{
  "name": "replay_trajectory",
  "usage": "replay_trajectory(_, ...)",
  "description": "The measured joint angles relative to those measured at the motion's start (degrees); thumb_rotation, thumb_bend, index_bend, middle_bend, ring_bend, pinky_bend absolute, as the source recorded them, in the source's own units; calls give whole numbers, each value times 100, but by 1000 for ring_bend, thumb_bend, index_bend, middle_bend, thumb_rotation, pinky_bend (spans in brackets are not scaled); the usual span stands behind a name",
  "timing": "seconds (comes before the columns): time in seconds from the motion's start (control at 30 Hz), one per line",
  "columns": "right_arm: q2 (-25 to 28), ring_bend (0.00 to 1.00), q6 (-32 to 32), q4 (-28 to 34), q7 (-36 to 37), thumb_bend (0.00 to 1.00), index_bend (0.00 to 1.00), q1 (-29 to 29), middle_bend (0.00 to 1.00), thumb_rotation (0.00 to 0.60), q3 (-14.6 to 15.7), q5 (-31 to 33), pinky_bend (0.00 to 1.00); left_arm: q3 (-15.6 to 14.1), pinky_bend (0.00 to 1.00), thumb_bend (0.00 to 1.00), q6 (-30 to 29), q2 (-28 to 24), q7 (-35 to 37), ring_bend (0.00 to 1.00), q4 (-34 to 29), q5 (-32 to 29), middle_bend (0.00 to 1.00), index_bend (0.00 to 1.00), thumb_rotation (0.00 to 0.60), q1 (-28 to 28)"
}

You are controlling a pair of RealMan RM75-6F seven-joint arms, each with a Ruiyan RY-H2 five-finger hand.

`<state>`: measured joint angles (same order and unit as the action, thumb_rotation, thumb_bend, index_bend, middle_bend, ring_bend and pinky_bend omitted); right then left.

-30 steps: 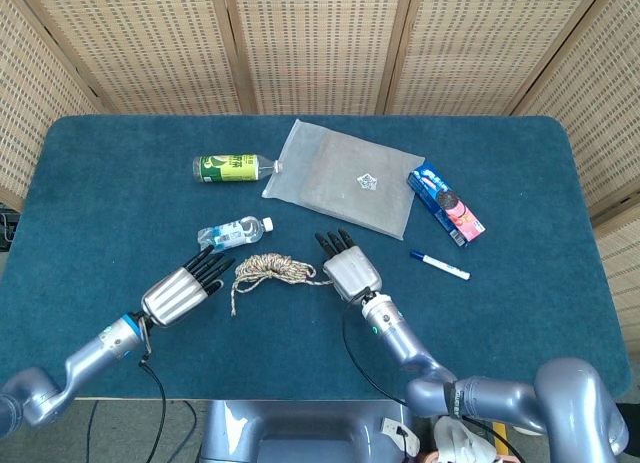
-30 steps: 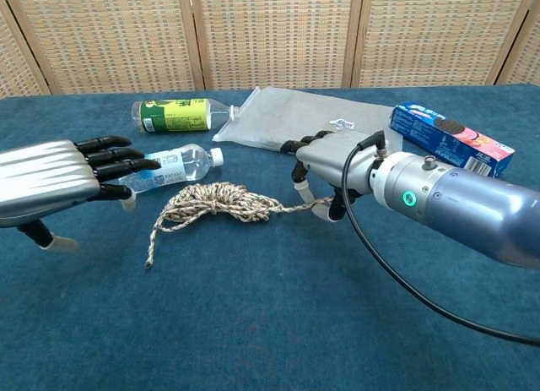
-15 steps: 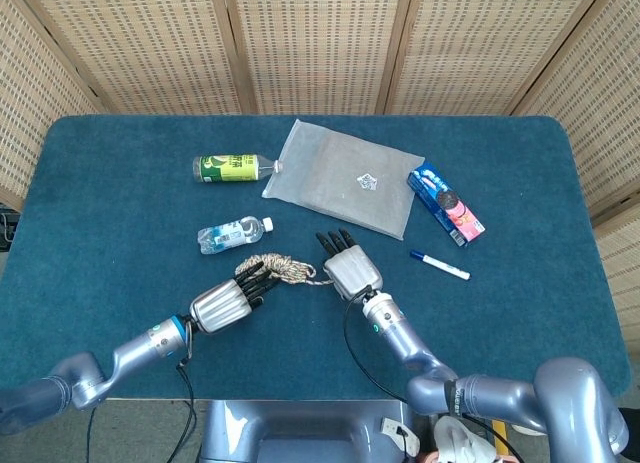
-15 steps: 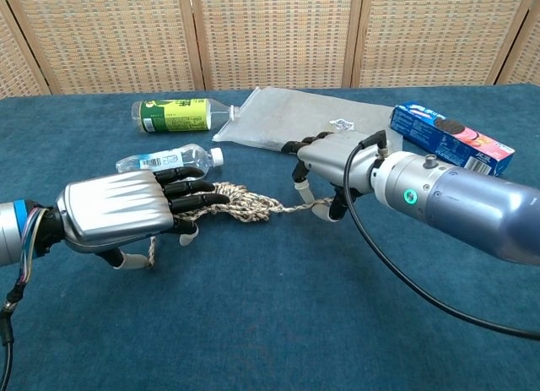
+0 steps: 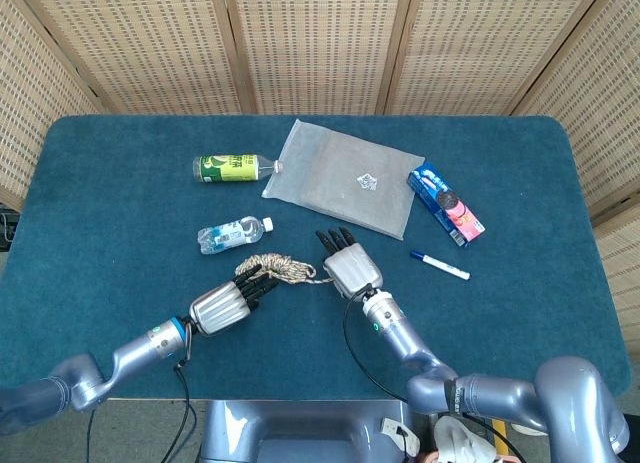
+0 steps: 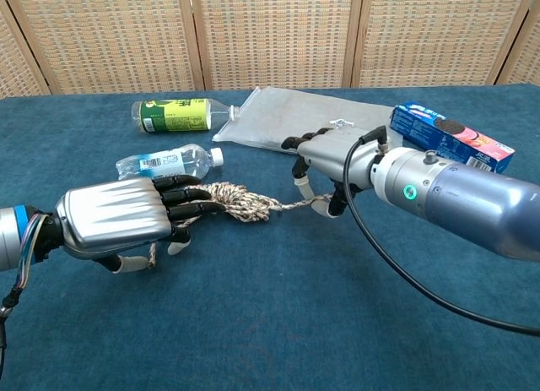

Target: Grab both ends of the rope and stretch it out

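Note:
A coiled beige rope (image 5: 283, 268) (image 6: 242, 202) lies mid-table on the blue cloth. My left hand (image 5: 223, 305) (image 6: 118, 219) lies palm down over the coil's left side. Its dark fingers (image 6: 187, 202) stretch across the strands, and the rope's loose tail (image 6: 152, 254) shows under the palm; no grip on it is visible. My right hand (image 5: 350, 268) (image 6: 333, 165) is at the coil's right side. It pinches the rope's right end (image 6: 305, 204) between the thumb and a finger, and a short strand runs from the coil to that pinch.
A small clear water bottle (image 5: 233, 233) (image 6: 166, 162) lies just behind the left hand. A green-labelled bottle (image 5: 232, 167), a grey pouch (image 5: 340, 179) and a blue cookie box (image 5: 447, 205) sit further back. A marker (image 5: 440, 266) lies right of the right hand.
Over the last second my left hand swung right from beside the rope onto the coil's left end, then settled slightly. The right hand kept its pinch and stayed still.

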<state>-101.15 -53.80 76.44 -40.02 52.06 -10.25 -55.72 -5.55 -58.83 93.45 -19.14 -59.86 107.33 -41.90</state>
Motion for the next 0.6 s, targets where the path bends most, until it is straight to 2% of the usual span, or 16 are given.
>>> replay_trajectory(0.33, -32, 0, -22, -47, 75, 442, 716, -17, 0, 600, 29, -41, 0, -102, 0, 387, -66, 156, 61, 0, 168, -66, 0, 661, 600, 13)
replay_trajectory(0.6, -7, 0, -55, -41, 97, 442, 718, -30, 0, 600, 36, -79, 0, -105, 0, 430, -199, 85, 44, 0, 107, -127, 0, 733, 600, 10)
